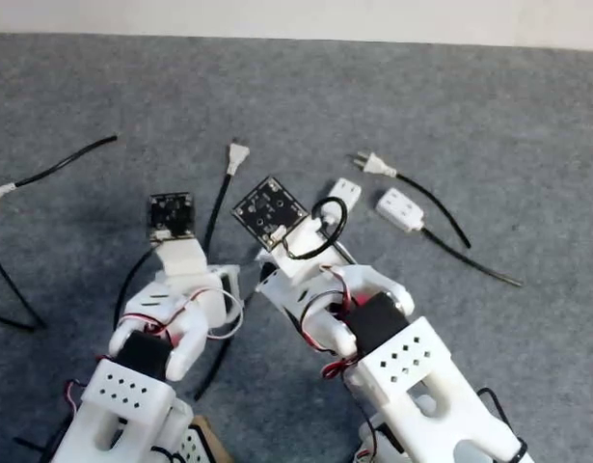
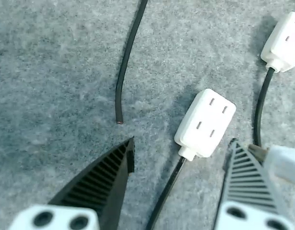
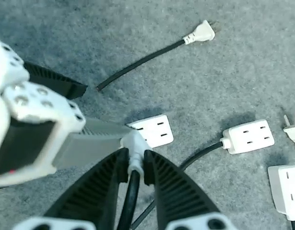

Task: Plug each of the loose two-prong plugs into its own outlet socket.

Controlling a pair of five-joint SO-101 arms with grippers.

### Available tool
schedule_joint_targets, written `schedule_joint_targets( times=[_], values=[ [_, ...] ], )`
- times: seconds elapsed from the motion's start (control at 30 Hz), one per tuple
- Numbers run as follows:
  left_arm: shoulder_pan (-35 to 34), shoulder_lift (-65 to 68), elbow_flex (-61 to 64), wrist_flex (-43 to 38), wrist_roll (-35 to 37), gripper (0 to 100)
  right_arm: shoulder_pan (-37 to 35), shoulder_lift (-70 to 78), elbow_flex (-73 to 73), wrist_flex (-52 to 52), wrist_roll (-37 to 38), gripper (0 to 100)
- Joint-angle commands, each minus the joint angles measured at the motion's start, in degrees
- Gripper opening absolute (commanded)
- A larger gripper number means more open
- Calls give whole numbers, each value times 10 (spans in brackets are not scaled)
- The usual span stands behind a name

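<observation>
one two-prong plug point(image 3: 134, 143) is clamped by the right gripper point(image 3: 135, 157) and held well above the middle of the grey mat point(image 1: 527, 106). no plug is seen seated yet. a loose plug point(image 1: 373, 162) and a second loose plug point(image 1: 238, 154) are left lying toward the far edge. the left gripper point(image 2: 182, 143) is spread, empty. no writing can be read.

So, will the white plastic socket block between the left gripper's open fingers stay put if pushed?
Probably not: the white plastic socket block looks small and light, lying loose on the grey carpet, so it would likely slide. Its black cord is thin, so it probably bends rather than anchors it. The left gripper, open astride its cord end, could brace it.
</observation>
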Motion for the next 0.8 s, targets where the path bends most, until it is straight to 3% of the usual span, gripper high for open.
schedule_joint_targets(
  times=[0.0, 0.43, 0.77],
  values=[
    [-61, -1, -21, -9, 0, 312, 15, -14, -11, -1, -6, 5],
    [-80, -6, 6, -11, 0, 312, 18, 3, -7, 0, -6, 5],
    [-120, -6, 21, -15, 0, 312, 18, 284, -243, 53, 11, 5]
  ],
)
